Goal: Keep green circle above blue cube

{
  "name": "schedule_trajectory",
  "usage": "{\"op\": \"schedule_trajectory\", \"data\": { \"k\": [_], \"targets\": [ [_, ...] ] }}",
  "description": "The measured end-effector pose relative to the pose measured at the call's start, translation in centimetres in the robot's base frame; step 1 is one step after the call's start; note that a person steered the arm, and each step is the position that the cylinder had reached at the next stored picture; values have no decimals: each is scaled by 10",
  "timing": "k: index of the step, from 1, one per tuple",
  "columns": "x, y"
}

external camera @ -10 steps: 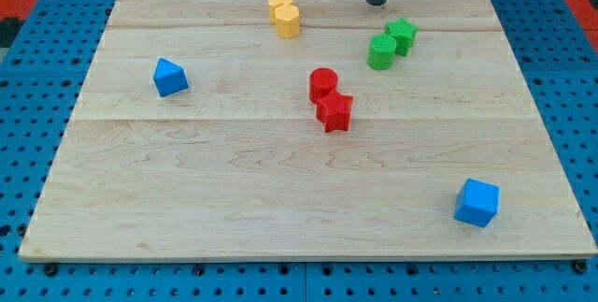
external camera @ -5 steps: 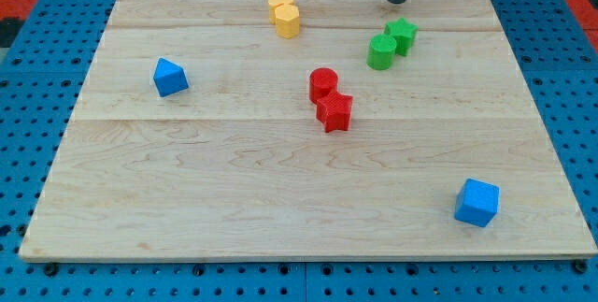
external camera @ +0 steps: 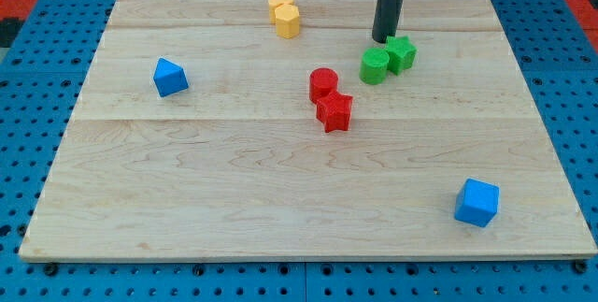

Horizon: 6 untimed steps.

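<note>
Wooden surface (external camera: 187, 180), catalogued remotely. My tip (external camera: 384, 39) stood at the top edge of the green pair, apparently touching the green star (external camera: 402, 54); no jaws were fitted. Green circle (external camera: 375, 65) lay just left of the star, far above the blue cube (external camera: 477, 202) at bottom right.
</note>
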<state>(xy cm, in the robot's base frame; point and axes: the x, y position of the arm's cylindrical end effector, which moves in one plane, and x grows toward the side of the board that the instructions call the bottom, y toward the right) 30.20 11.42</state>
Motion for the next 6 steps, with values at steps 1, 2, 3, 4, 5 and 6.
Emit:
{"op": "schedule_trajectory", "data": {
  "k": [1, 2, 3, 4, 5, 6],
  "targets": [
    [0, -3],
    [0, -8],
    [0, -15],
    [0, -26],
    [3, -38],
    [28, -41]
  ]
}}
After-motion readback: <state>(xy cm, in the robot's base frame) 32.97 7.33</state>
